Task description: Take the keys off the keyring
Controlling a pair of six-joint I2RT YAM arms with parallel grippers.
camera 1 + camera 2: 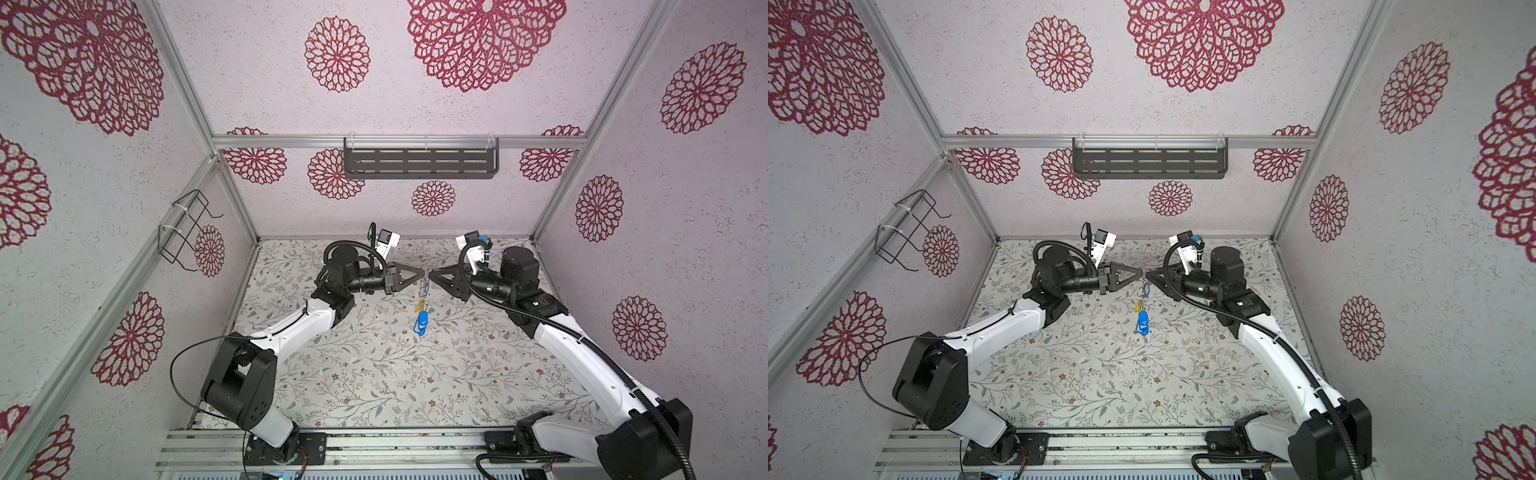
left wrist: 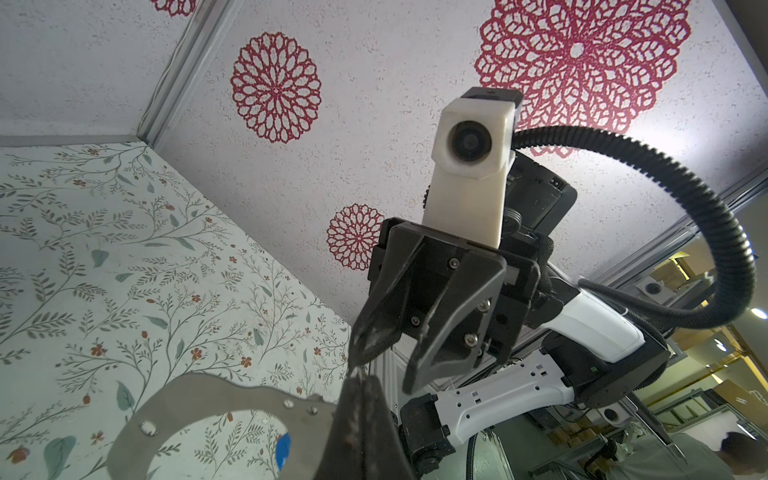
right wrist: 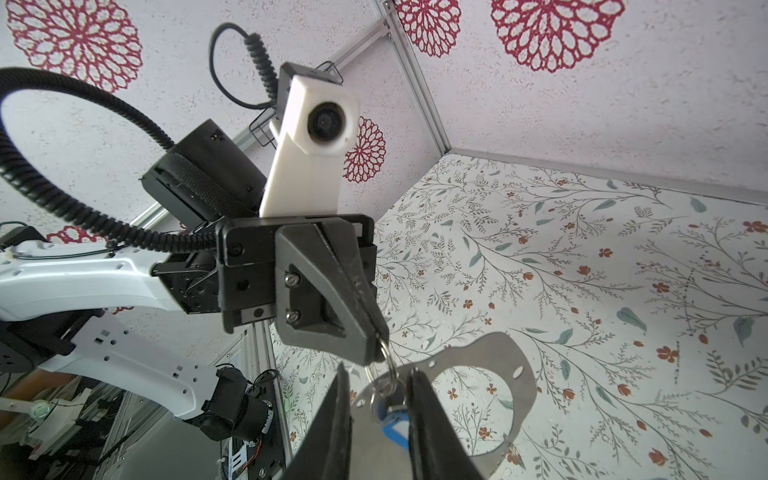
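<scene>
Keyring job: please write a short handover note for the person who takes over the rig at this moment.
Left gripper: shut on a small split ring at the rim of the keyring, holding it in the air.
Right gripper: jaws apart, one on either side of that ring; no grip seen.
Keys: hang below the keyring, with blue and yellow tags, above the table.
Done: keyring lifted; no loose key shows on the table.
To do: take every key off.

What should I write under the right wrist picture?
Left tool pinches a small ring by the keyring; right tool open around it.
</scene>
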